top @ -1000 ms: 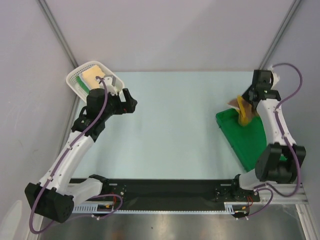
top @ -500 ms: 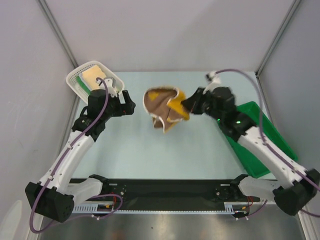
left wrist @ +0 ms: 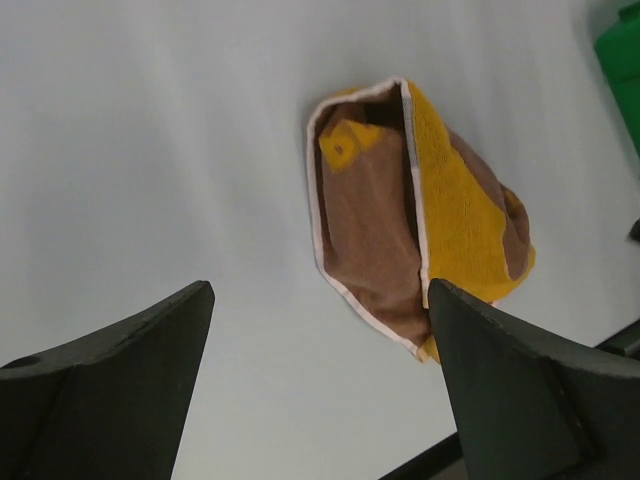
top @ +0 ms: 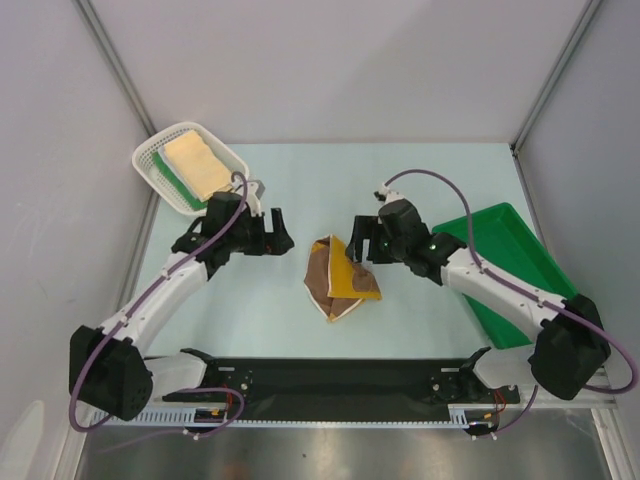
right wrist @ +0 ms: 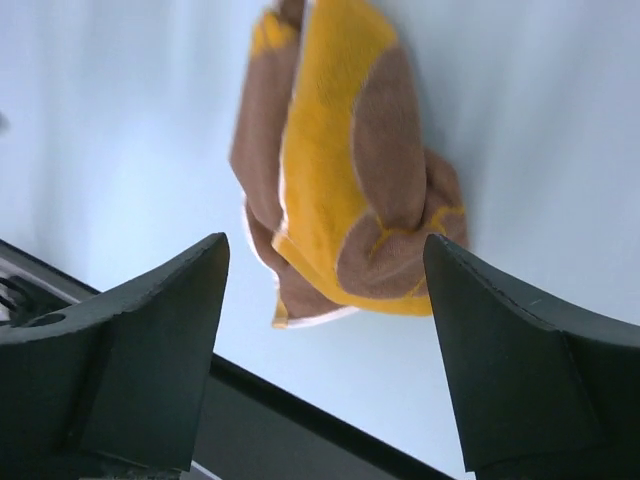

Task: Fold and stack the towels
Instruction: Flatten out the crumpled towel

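Brown-and-yellow towel (top: 340, 280) lies crumpled on the pale surface (top: 320, 180), in the gap between the two hands and slightly nearer the arm bases than either. It is not folded. It is bunched into a rough wedge, with a tan-brown face and a bright yellow face lapped over each other and a thin white hem running along the edges. One corner is turned back, showing a yellow patch on the brown side. The left hand (top: 288, 232) is to the towel's left, jaws spread wide and empty. In its wrist view both dark fingers (left wrist: 130, 380) frame the towel from above without touching it. The right hand (top: 357, 243) is just right of the towel and close to its yellow edge, jaws also wide apart with nothing gripped. In its wrist view the towel sits on the surface between and beyond the fingers (right wrist: 520, 370), clear of both. The green tray (top: 500, 265) is behind the right hand, along that arm's outer side. The white basket (top: 150, 155) is beyond the left hand, off to its outer left. It holds a folded cream towel (top: 198, 165), with a green towel (top: 172, 180) showing as a strip at its edge.
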Tool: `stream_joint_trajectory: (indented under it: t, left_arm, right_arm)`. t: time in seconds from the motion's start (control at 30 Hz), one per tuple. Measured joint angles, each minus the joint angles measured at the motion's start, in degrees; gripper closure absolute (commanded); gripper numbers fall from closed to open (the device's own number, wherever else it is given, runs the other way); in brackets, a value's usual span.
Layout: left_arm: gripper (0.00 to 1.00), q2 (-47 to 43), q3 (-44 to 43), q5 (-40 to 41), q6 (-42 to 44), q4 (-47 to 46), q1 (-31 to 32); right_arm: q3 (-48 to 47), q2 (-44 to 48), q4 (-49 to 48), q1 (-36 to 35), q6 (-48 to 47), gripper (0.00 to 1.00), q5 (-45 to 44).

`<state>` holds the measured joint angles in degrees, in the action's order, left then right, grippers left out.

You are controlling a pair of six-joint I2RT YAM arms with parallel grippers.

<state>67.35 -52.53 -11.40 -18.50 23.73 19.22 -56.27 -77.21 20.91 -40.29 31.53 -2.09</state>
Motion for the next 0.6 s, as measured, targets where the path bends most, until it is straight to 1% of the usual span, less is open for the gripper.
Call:
stream_joint_trajectory:
  t: [0.1, 0.13, 0.2, 0.3, 0.4, 0.43, 0.53, 0.6]
  left_arm:
    - [0.10, 2.19, 2.71, -1.77, -0.96, -1.14, 2.27]
    - [0.12, 2.47, 4.20, -2.47, -1.55, -1.84, 2.86]
    - [0.15, 2.80, 6.95, -3.10, -2.86, -3.04, 3.80]
    - [0.20, 4.37, 10.60, -4.17, -5.01, -5.73, 5.16]
    - [0.26, 8.24, 12.13, -5.22, -7.02, -8.55, 6.88]
    - [0.31, 9.38, 12.68, -5.62, -7.89, -9.84, 7.23]
    - [0.38, 10.67, 14.84, -5.99, -10.64, -12.98, 7.45]
    - [0.38, 10.67, 16.15, -5.73, -12.85, -14.51, 7.28]
  right_arm:
    - [-1.42, 2.19, 0.09, 3.02, -1.86, 0.27, -0.48]
    - [-1.38, 2.36, 0.33, 4.74, -2.25, 0.34, -0.13]
    - [-0.42, 2.05, 0.37, 7.96, -3.26, 0.42, 1.11]
    - [2.62, 1.64, 0.87, 9.35, -4.50, 0.48, 2.78]
    - [4.61, 1.25, 1.36, 6.56, -5.86, 0.51, 4.63]
    - [4.94, 1.22, 1.38, 4.92, -6.54, 0.57, 4.68]
    - [5.01, 1.14, 0.07, -1.88, -9.03, 0.65, 4.26]
    - [4.96, 0.68, -1.64, -6.95, -11.19, 0.65, 3.13]
